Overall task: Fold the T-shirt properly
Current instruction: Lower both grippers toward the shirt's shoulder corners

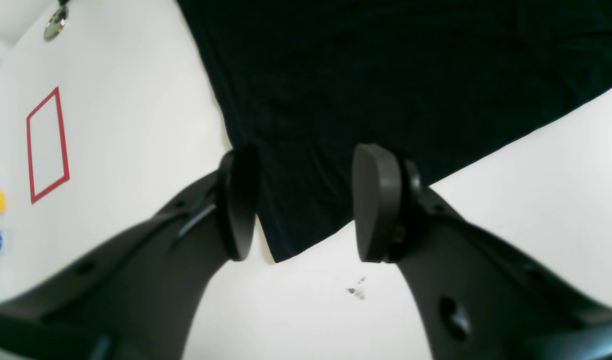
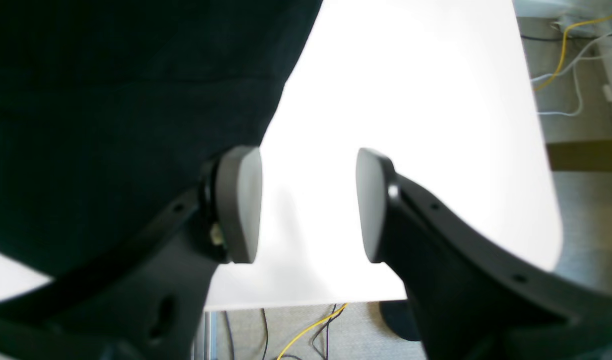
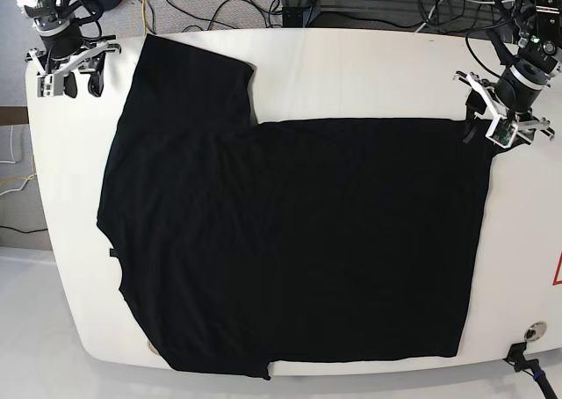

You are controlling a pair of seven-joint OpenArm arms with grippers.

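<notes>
The black T-shirt (image 3: 290, 241) lies spread flat on the white table (image 3: 351, 65), plain side up, with one sleeve reaching toward the far left corner. My left gripper (image 3: 502, 125) hangs at the shirt's far right corner. In the left wrist view the left gripper (image 1: 306, 200) is open, its pads standing either side of that corner of the T-shirt (image 1: 385, 75). My right gripper (image 3: 66, 81) is at the table's far left corner, beside the sleeve. In the right wrist view the right gripper (image 2: 308, 205) is open over bare table, with the T-shirt (image 2: 111, 100) to its left.
A red taped rectangle (image 1: 47, 145) marks the table near the left arm. A round metal fitting (image 3: 530, 334) sits at the near right corner. The table edge (image 2: 306, 302) runs just under the right gripper, with cables (image 2: 560, 55) on the floor beyond.
</notes>
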